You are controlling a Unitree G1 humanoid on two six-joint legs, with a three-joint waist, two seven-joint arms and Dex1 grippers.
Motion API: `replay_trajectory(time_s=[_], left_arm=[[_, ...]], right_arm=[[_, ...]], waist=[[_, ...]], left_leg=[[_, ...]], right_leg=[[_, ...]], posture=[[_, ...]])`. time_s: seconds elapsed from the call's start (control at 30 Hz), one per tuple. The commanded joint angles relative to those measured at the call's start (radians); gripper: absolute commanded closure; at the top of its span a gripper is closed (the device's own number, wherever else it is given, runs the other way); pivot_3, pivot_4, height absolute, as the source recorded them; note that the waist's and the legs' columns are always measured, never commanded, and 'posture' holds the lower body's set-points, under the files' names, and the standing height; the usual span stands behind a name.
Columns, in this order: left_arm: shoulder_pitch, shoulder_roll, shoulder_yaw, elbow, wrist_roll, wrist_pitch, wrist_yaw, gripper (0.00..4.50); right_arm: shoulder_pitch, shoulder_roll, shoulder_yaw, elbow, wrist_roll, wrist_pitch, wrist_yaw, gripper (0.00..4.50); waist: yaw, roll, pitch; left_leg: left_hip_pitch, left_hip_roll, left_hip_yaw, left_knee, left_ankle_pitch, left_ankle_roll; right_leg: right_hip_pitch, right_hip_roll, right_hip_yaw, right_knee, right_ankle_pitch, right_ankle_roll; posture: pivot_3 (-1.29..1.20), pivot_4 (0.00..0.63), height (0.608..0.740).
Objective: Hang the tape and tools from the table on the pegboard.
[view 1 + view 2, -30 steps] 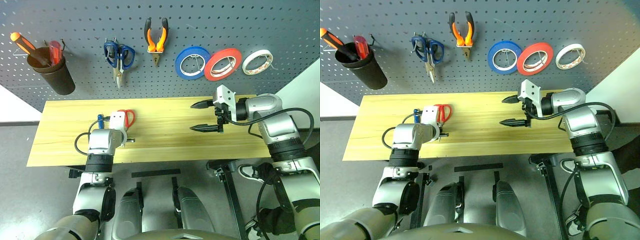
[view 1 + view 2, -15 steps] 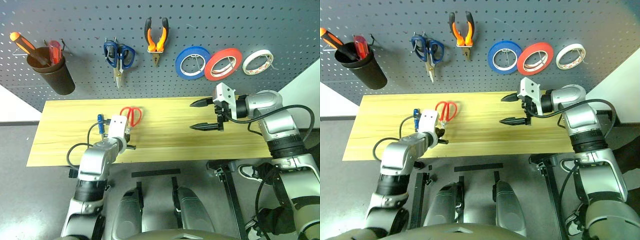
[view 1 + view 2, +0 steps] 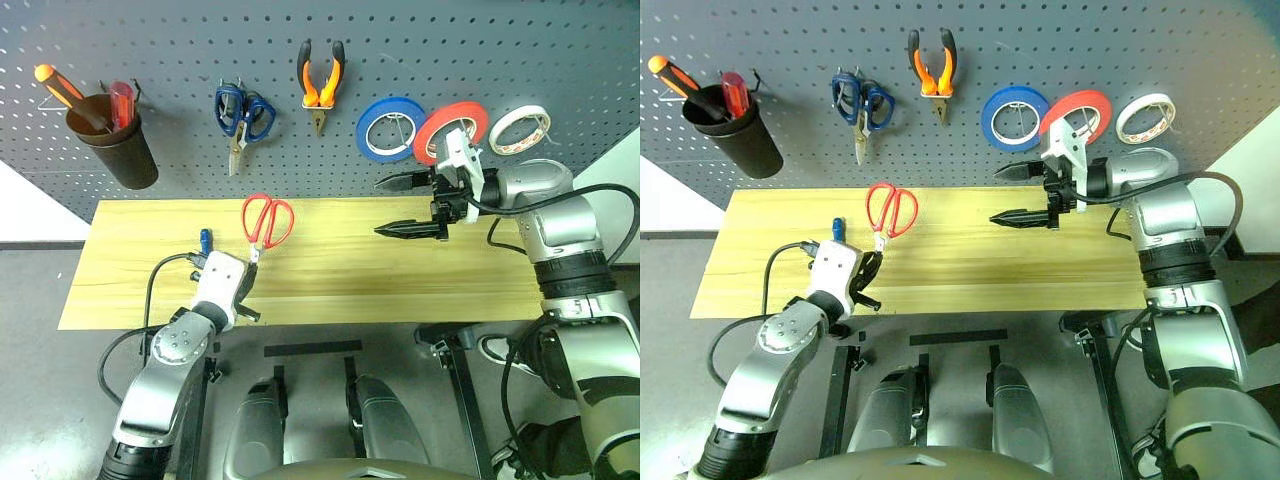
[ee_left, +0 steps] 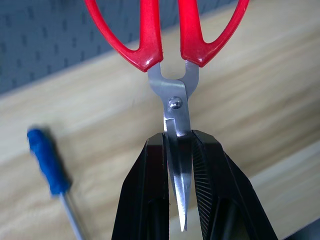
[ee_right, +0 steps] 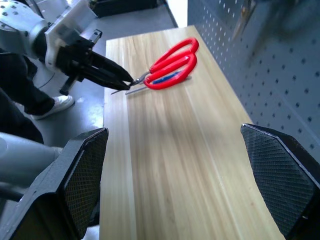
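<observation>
The red-handled scissors (image 3: 267, 220) hang over the table (image 3: 330, 285), handles toward the pegboard (image 3: 420, 50). My left gripper (image 3: 247, 268) is shut on their blades (image 4: 178, 145), near the table's front edge. The small blue-handled screwdriver (image 3: 204, 241) lies on the table just left of it. The pliers (image 3: 321, 80) hang on the pegboard. The red tape (image 3: 452, 127) hangs there too, partly behind my right arm. My right gripper (image 3: 379, 207) is open and holds nothing, above the table's back right, pointing left. The right wrist view shows the scissors (image 5: 170, 62) in the left gripper (image 5: 129, 82).
Blue-handled scissors (image 3: 242, 115), a blue roll (image 3: 390, 128) and a white roll (image 3: 518, 128) hang on the pegboard. A dark cup (image 3: 118, 148) at its left holds an orange-handled screwdriver (image 3: 60, 86). Bare table lies between the two grippers.
My left arm has drawn back toward the table's front edge and risen, lifting the scissors by their blades, handles now toward the pegboard. The right gripper has risen slightly, still open.
</observation>
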Motion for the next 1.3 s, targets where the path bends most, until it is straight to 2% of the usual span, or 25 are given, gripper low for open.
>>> replay_trajectory(time_s=[0.03,0.17,0.37,0.7,1.07,1.3], left_arm=[[0.011,0.003,0.022,-0.031,-0.047,-0.184,-0.084,4.17],[-0.041,0.000,0.052,0.015,-0.039,-0.360,-0.101,4.17],[-0.106,-0.010,0.089,0.079,-0.053,-0.477,-0.109,4.17],[-0.201,-0.020,0.139,0.161,-0.049,-0.512,-0.061,4.17],[-0.339,-0.056,0.109,0.376,0.058,-0.560,0.023,4.17],[-0.343,-0.067,0.101,0.428,0.082,-0.518,0.047,4.17]], right_arm=[[-0.046,0.011,-0.041,0.027,0.023,-0.012,-0.007,0.00],[-0.082,0.026,-0.071,0.044,0.052,0.016,-0.015,0.00],[-0.113,0.028,-0.094,0.067,0.078,0.036,-0.012,0.00],[-0.129,0.010,-0.136,0.007,0.144,0.098,0.012,0.00],[-0.127,0.000,-0.131,-0.025,0.138,0.098,-0.008,0.00],[-0.112,-0.007,-0.122,-0.044,0.134,0.103,-0.016,0.00]], waist=[[0.003,0.000,-0.011],[0.015,0.003,-0.032],[0.019,0.002,-0.060],[0.017,0.004,-0.083],[0.019,0.003,-0.096],[0.016,0.004,-0.097]], left_leg=[[0.000,0.000,0.000,0.000,0.000,0.000],[0.000,-0.001,0.004,0.000,0.000,0.000],[0.000,-0.001,0.006,0.000,0.000,0.000],[0.001,0.000,0.006,0.000,0.000,0.001],[0.001,-0.001,0.006,0.001,0.000,0.001],[0.001,0.000,0.006,0.001,0.000,0.001]], right_leg=[[0.000,0.000,0.000,0.000,0.000,0.000],[0.000,0.003,0.000,0.000,0.000,0.000],[0.000,0.003,0.001,0.000,0.000,0.000],[0.000,0.004,0.002,0.001,0.000,0.000],[0.000,0.005,0.002,0.001,0.000,0.000],[0.000,0.006,0.003,0.002,0.000,0.000]], posture=[[0.10,0.137,0.740],[0.10,0.119,0.740],[0.10,0.105,0.740],[0.09,0.094,0.740],[0.07,0.103,0.740],[0.06,0.118,0.740]])
